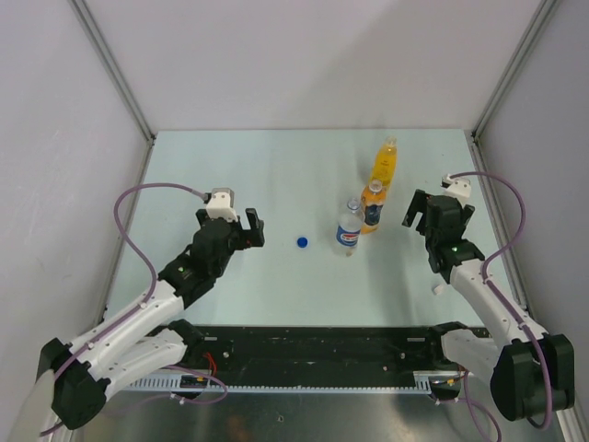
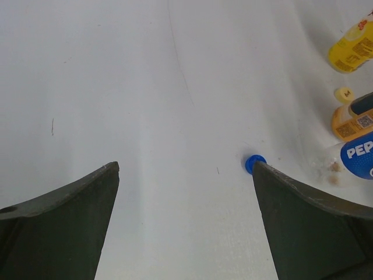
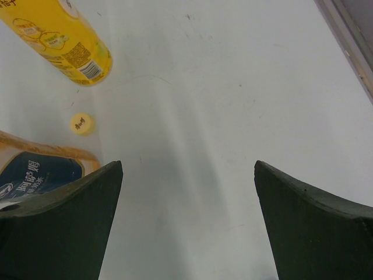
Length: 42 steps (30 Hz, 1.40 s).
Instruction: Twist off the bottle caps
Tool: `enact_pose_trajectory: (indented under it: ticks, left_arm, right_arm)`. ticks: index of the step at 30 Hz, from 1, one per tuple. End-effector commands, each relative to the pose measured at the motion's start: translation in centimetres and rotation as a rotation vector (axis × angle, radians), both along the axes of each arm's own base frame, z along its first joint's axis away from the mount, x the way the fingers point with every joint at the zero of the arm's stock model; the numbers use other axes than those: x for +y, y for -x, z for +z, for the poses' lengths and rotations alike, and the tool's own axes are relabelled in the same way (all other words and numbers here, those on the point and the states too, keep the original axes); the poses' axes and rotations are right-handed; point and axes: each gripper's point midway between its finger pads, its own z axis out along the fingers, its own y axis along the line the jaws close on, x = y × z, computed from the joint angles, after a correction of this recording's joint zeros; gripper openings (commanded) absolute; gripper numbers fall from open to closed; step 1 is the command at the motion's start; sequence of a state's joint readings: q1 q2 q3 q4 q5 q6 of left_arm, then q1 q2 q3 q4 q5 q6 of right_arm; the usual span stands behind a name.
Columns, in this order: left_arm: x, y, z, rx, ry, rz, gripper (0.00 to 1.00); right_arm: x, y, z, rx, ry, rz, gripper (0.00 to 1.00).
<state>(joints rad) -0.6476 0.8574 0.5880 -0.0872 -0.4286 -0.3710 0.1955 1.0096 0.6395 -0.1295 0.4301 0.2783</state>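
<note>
Three bottles stand close together on the table (image 1: 230, 166), right of the middle. The tall yellow bottle (image 1: 387, 168) is farthest, the short orange bottle (image 1: 373, 207) is just in front of it, and the clear water bottle (image 1: 349, 228) is nearest. The blue cap (image 1: 302, 242) lies alone, left of the clear water bottle. The yellow cap (image 3: 81, 123) lies on the table (the right wrist view shows it) between the tall yellow bottle and the short orange bottle. The left hand (image 1: 249, 230) is wide open and holds nothing, left of the blue cap. The right hand (image 1: 412, 210) is wide open too, just right of the short orange bottle.
</note>
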Motion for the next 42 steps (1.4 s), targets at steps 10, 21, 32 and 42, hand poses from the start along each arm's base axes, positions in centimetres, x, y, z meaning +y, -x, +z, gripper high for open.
enact_pose_trajectory:
  ticks: [10,21,32,42]
  left_arm:
    - [1.1,-1.0,0.5,-0.017,0.008,0.101,1.0]
    - [2.1,-1.3,1.0,-0.038,-0.014,0.151,1.0]
    - [2.6,-0.9,2.0,-0.069,-0.005,0.158,1.0]
    - [2.8,-0.4,3.4,-0.11,0.013,0.141,0.99]
  right_arm:
    - [-0.7,-1.0,1.0,-0.062,-0.018,-0.044,0.99]
    - [-0.2,-1.2,1.2,-0.073,-0.033,-0.023,0.99]
    - [0.0,-1.1,1.7,-0.087,-0.041,-0.01,0.99]
    - [0.4,-0.8,3.6,-0.148,-0.067,0.012,0.99]
